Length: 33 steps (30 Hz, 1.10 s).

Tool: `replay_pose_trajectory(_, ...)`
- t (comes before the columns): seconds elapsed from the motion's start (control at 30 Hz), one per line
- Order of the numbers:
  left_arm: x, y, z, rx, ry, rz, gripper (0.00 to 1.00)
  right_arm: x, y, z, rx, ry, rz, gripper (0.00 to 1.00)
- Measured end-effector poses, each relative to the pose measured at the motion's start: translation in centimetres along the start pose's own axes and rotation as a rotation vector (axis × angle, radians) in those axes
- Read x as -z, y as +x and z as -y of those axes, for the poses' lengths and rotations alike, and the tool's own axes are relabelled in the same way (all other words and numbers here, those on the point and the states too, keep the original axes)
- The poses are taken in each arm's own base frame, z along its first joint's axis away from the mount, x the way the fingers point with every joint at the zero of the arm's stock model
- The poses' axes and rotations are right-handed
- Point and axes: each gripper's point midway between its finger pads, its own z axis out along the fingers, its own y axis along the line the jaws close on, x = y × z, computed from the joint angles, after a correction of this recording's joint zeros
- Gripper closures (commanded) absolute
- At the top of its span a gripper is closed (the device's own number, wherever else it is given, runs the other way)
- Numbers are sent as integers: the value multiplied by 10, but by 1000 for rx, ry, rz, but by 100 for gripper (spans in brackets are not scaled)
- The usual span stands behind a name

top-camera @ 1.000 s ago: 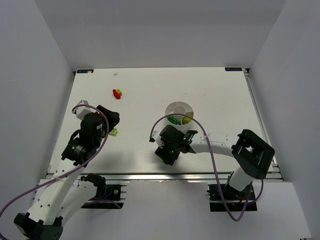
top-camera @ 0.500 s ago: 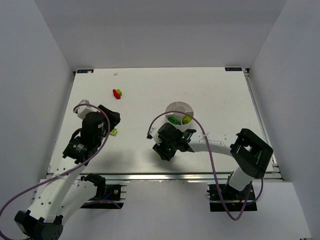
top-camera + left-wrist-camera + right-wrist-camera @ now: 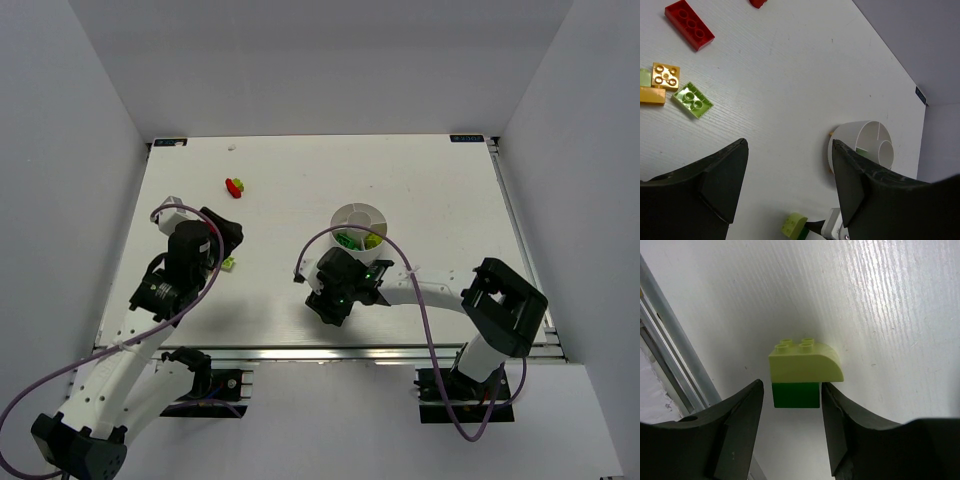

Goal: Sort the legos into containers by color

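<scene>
Legos joined in one small stack, a pale lime plastic brick with a rounded edge point(image 3: 805, 365) sitting on a dark green plastic brick point(image 3: 796, 395), stand between the fingers of the right gripper point(image 3: 791, 385). The fingers are narrow around the dark green part. One finger is right at its side, but a thin strip of worktop shows between the other finger and the brick, so they are not clamped on it. This gripper is low, near the front edge of the white worktop point(image 3: 430, 180), about at the middle of that edge. Just behind it, toward the far edge, stands the small round white plastic divided dish point(image 3: 352, 212). Green and lime pieces lie in the dish's near compartments.

The left gripper point(image 3: 790, 150) has its fingers spread wide and holds nothing. It hangs above the worktop near the left edge. Beyond its fingers lie a long red plastic brick point(image 3: 689, 25), a small square orange brick point(image 3: 666, 75) and a flat lime green brick point(image 3: 692, 100), near one another. In the top view a small red piece point(image 3: 235, 187) lies toward the far left corner.
</scene>
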Motion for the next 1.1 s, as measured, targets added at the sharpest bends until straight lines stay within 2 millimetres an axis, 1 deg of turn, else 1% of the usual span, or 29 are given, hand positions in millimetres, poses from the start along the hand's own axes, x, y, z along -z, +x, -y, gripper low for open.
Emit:
replay_pose_trajectory(0.23,0,0,0,-3,0,1,22,0,0,0,25,-8,0,45)
replay_pose_trajectory(0.47,0,0,0,-3,0,1,22,-2,8,0,37,-9,-16,48)
replay_pose_trajectory(0.57,0,0,0,-3,0,1,22,-2,9,0,39,-7,-18,52)
replay_pose_trajectory(0.67,0,0,0,-2,1,0,22,-3,12,1,40,-5,-23,63)
replay_pose_trajectory(0.73,0,0,0,-2,1,0,22,-3,10,1,40,-2,-17,67)
replay_pose_trajectory(0.77,0,0,0,-2,1,0,22,-3,10,1,40,-2,-16,71)
replay_pose_trajectory(0.97,0,0,3,1,12,-2,22,-4,9,1,40,-1,-9,73)
replay_pose_trajectory(1.1,0,0,5,4,23,-6,22,-4,8,2,40,-1,-6,82)
